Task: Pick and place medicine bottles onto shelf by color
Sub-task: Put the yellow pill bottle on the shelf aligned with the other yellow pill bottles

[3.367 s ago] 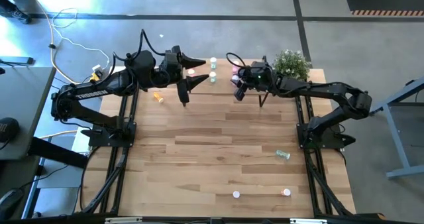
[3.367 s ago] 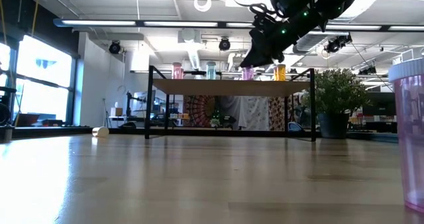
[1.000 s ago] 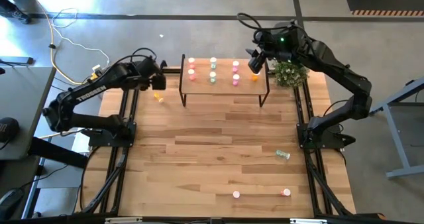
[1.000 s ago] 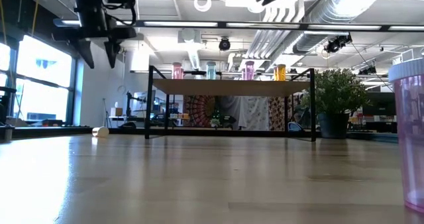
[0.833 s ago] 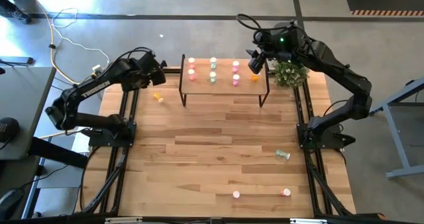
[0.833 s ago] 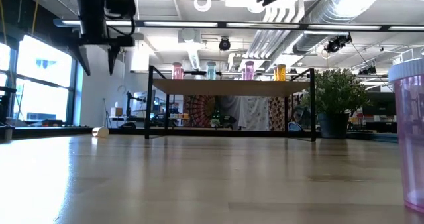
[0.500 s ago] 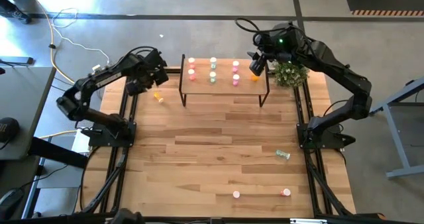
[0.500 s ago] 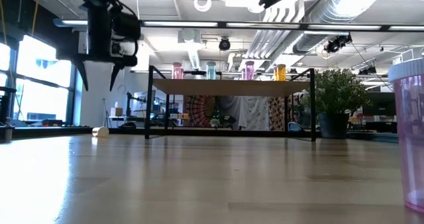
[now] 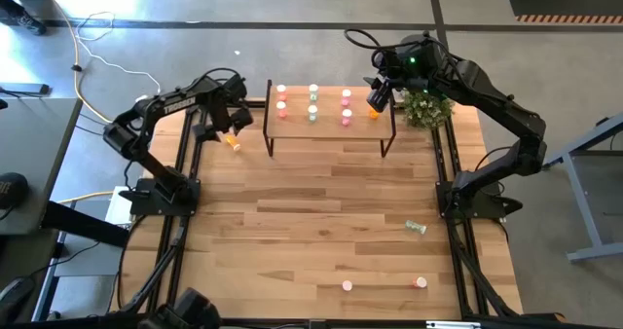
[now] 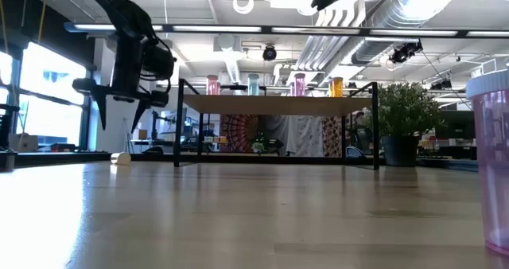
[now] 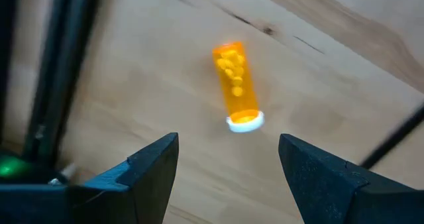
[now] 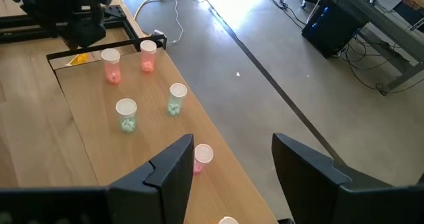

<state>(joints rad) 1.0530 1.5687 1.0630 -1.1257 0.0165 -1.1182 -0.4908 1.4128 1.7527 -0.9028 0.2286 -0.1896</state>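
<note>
An orange medicine bottle (image 11: pixel 235 91) with a white cap lies on its side on the table, left of the shelf (image 9: pixel 331 127); it also shows from above (image 9: pixel 234 144) and at table height (image 10: pixel 120 158). My left gripper (image 11: pixel 228 151) hangs open above it, pointing down, clear of the table (image 10: pixel 121 118). On the shelf stand red (image 9: pixel 281 106), green (image 9: pixel 313 110), pink (image 9: pixel 346 115) and orange (image 9: pixel 373 113) bottles. My right gripper (image 12: pixel 232 151) is open, high over the shelf's right end (image 9: pixel 375 97).
A green bottle (image 9: pixel 416 228) lies near the right edge. A pink one (image 9: pixel 347 286) and a red one (image 9: pixel 421 282) stand near the front edge. A potted plant (image 9: pixel 426 105) stands right of the shelf. The shelf's black legs (image 9: pixel 270 139) are close to the left gripper.
My left gripper has come down from high above the shelf's left half to hang over the lying orange bottle, and its wrist has rolled on the way. It has stayed open. The bottle has not moved.
</note>
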